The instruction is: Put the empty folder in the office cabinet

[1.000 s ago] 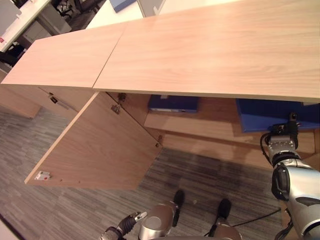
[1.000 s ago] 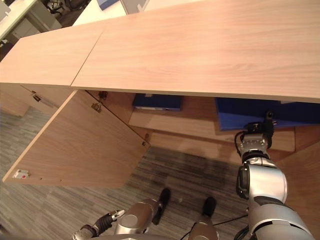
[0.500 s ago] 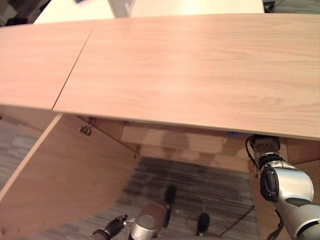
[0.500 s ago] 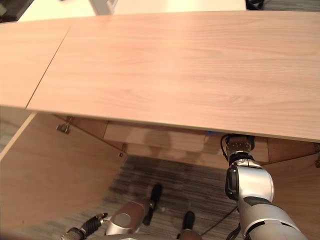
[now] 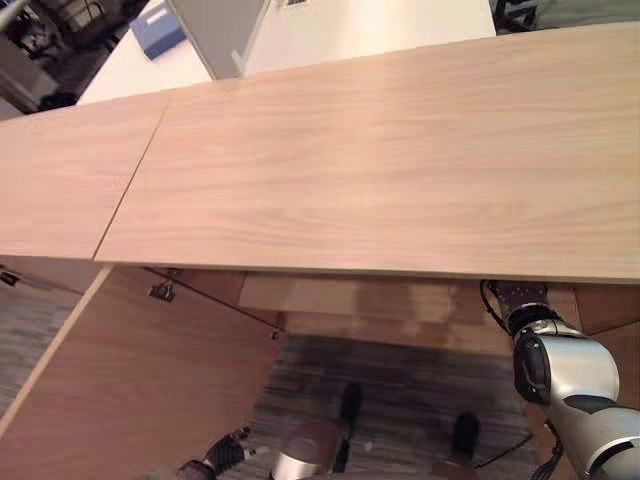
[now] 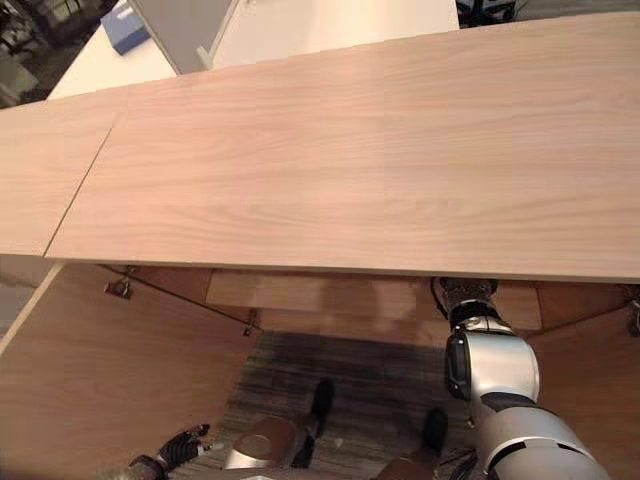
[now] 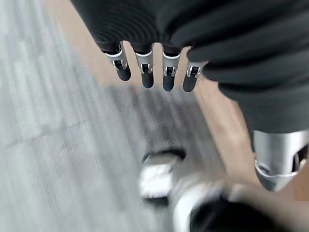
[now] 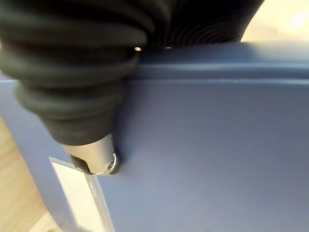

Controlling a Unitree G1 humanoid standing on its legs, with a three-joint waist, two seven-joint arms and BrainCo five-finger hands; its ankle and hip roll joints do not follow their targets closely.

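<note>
Shifted since a second ago: camera view tipped, cabinet top [image 5: 400, 160] now hiding the shelves. Placing step under way, by judgement. Right arm reaching under the top at lower right. Right hand [image 8: 91, 159] against one blue folder [image 8: 207, 145] inside the cabinet; thumb on its face, gripping it. Next: seat folder, release, withdraw. Two open doors [image 5: 130, 390], lower left and lower right. Left hand [image 7: 154, 72] idle, fingers relaxed, empty, above floor.
</note>
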